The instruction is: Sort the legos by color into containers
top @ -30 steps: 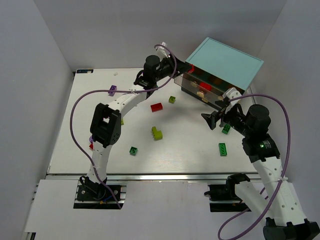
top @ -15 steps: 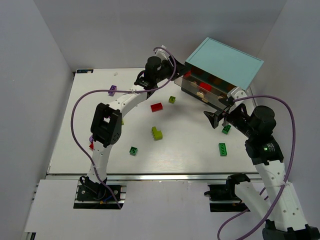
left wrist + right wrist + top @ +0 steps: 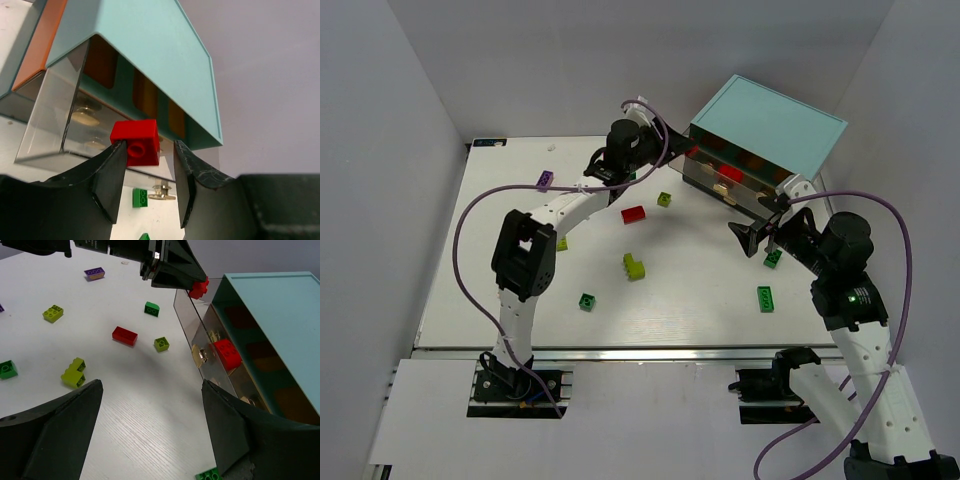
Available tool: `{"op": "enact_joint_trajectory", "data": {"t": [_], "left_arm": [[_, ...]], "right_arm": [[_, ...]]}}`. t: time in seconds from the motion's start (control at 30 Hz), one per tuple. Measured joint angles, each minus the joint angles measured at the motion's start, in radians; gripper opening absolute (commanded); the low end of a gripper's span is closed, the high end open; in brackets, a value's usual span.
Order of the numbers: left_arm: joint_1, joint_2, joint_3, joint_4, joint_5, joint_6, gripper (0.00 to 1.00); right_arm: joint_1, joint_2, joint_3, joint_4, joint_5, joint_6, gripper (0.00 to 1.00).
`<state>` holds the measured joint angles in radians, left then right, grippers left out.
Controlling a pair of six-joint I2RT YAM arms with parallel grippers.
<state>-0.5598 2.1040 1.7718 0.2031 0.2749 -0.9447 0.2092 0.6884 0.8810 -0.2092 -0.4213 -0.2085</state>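
A red lego point(image 3: 136, 141) sits at the tips of my left gripper point(image 3: 149, 145). It touches the left finger point(image 3: 111, 175), and a gap separates it from the right one, so the jaws stand open. From the right wrist view this lego point(image 3: 199, 288) hangs over the far corner of a pulled-out smoky container point(image 3: 210, 347), which holds another red lego point(image 3: 227, 354). The containers sit in a cabinet with a light-blue top point(image 3: 770, 125). My right gripper point(image 3: 151, 385) is wide open over bare table beside the cabinet, holding nothing.
Loose legos lie on the white table: red point(image 3: 634, 213), small lime point(image 3: 664, 199), a lime stack point(image 3: 635, 265), green point(image 3: 587, 301), green point(image 3: 765, 298), green point(image 3: 773, 258) and purple point(image 3: 545, 180). Grey walls enclose the table on both sides.
My left jaws have opened around the red lego at the pulled-out container. The left wrist drew back slightly to the left. The right arm shifted a little to the right.
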Motion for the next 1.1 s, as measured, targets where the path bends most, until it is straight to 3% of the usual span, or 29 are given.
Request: {"op": "enact_joint_trajectory", "data": {"t": [0.3, 0.5, 0.57, 0.63, 0.73, 0.77, 0.97, 1.07, 1.1], "left_arm": [[0.000, -0.061, -0.078, 0.015, -0.033, 0.005, 0.63], [-0.001, -0.070, -0.083, 0.010, -0.053, 0.005, 0.64], [-0.001, -0.072, -0.086, 0.009, -0.057, 0.006, 0.59], [-0.001, -0.082, -0.100, 0.006, -0.059, 0.012, 0.45], [-0.001, -0.122, -0.157, -0.019, -0.067, 0.040, 0.35], [-0.001, -0.146, -0.185, -0.032, -0.073, 0.054, 0.28], [0.008, -0.432, -0.431, -0.126, -0.134, 0.167, 0.16], [0.008, -0.659, -0.555, -0.205, -0.203, 0.230, 0.14], [0.010, -0.735, -0.587, -0.236, -0.227, 0.243, 0.25]], "right_arm": [[-0.006, -0.002, 0.000, 0.000, -0.008, 0.011, 0.86], [-0.007, -0.002, 0.000, 0.000, -0.010, 0.018, 0.86], [-0.009, -0.002, 0.000, 0.000, -0.013, 0.018, 0.86], [-0.011, -0.002, -0.001, 0.000, -0.025, 0.015, 0.85], [-0.013, 0.002, -0.002, -0.007, -0.094, -0.024, 0.83], [-0.013, 0.008, -0.002, -0.017, -0.134, -0.051, 0.81], [-0.002, 0.097, -0.004, -0.077, -0.389, -0.246, 0.61], [0.026, 0.181, -0.004, -0.082, -0.444, -0.312, 0.55], [0.045, 0.217, -0.002, -0.082, -0.449, -0.331, 0.56]]}}
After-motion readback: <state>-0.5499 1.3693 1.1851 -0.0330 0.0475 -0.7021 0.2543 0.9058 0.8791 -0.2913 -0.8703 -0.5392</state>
